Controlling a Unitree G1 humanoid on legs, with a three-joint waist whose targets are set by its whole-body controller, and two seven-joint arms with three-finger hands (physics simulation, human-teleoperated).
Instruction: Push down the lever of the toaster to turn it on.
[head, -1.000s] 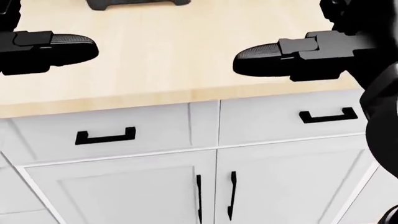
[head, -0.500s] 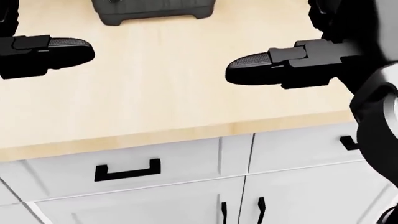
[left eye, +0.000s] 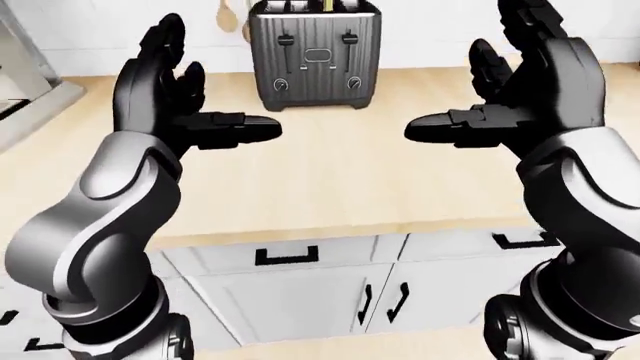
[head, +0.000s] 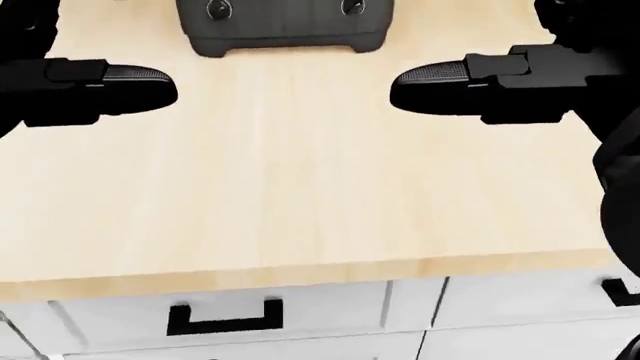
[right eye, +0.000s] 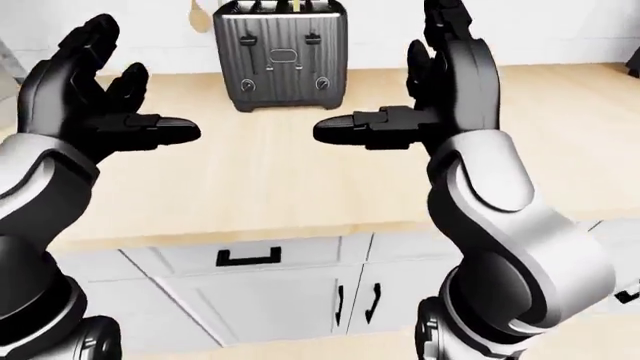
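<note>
The toaster (left eye: 313, 54) stands at the worktop's (left eye: 330, 187) far edge; left robot hand (left eye: 180, 105) and right robot hand (left eye: 520, 97) hover open, apart, touching nothing.

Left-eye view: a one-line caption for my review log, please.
Both open hands, left hand and right hand, raised above the wooden counter, short of the steel toaster and its two levers.

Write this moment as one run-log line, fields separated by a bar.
phase: approach | toaster: on counter, levers up | left robot hand: open, empty | right robot hand: open, empty | contact: none
</note>
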